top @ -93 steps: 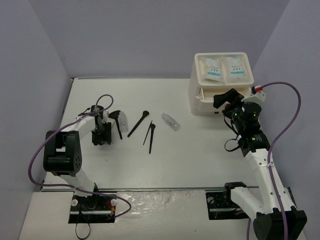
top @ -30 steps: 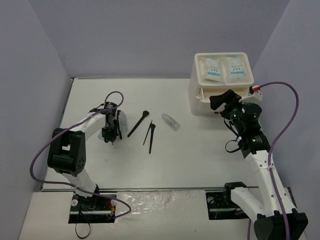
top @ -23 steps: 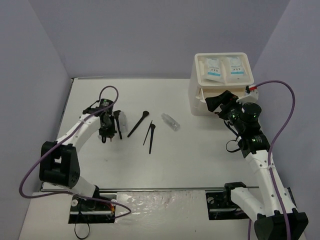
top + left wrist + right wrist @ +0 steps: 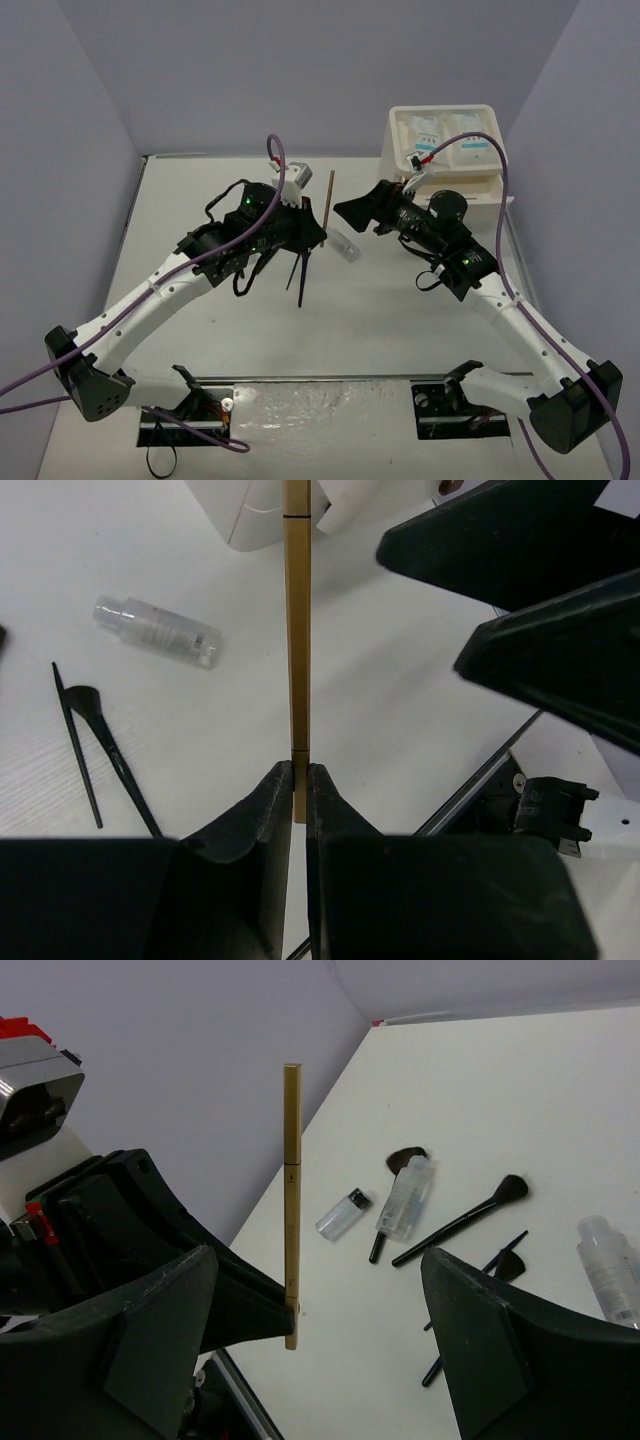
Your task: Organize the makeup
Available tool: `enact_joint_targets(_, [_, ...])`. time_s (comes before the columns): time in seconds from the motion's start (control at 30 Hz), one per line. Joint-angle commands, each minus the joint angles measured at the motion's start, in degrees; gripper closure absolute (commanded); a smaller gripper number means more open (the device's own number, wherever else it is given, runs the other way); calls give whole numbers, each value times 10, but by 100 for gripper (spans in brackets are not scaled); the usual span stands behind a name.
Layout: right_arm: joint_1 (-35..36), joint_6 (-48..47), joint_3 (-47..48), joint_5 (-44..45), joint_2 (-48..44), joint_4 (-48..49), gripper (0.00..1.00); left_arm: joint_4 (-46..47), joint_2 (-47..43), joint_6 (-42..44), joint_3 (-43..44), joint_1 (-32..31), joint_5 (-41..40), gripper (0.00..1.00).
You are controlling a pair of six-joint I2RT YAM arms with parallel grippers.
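L end effector [image 4: 299,772] clamped on wooden stick [image 4: 297,630], R end effector [image 4: 362,212] apart; R wrist shows extra vials [image 4: 405,1198]

Wooden stick [image 4: 330,195] upright in left gripper [image 4: 298,780]; brushes [image 4: 460,1222], vials [image 4: 157,632] on table [image 4: 400,300]; sachets [image 4: 472,150] atop box [image 4: 440,110].

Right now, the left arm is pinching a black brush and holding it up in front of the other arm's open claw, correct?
Not quite. The left gripper is pinching a thin wooden stick, not a black brush; the left wrist view shows it. The rest holds: it stands upright before the open right gripper.
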Motion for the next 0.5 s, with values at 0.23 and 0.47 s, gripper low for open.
enact_joint_targets(0.23, [43, -52, 49, 55, 43, 42, 44, 48, 17, -21, 50, -14, 28, 100])
enact_joint_targets(0.47, [48, -54, 49, 64, 54, 45, 82, 36, 23, -17, 60, -14, 30, 100])
